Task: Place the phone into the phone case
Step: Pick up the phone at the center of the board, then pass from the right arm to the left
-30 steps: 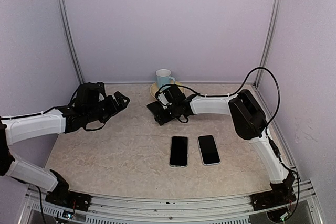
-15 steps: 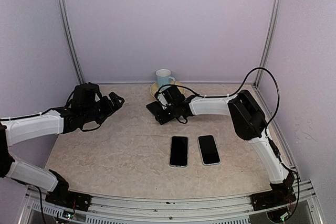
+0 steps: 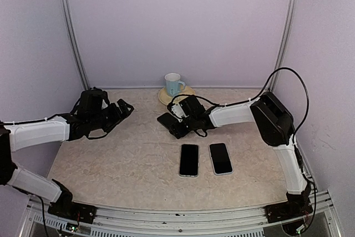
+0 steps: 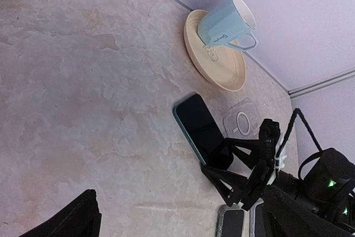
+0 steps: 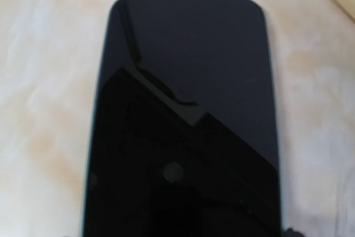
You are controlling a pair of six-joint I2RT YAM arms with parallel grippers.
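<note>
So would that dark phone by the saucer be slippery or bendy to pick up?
Probably stiff: the phone looks like a flat, straight-edged slab. Its glossy screen shows reflections, so it is likely slippery. Its thin edges may give the right arm's fingers little to hold.

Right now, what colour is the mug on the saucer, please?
Mug: light blue; left wrist view.

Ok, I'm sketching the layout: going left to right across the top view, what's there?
Left gripper → teal-edged phone → near-left phone → near-right phone. The mug is left out, since it sits straight behind the teal-edged phone.
</note>
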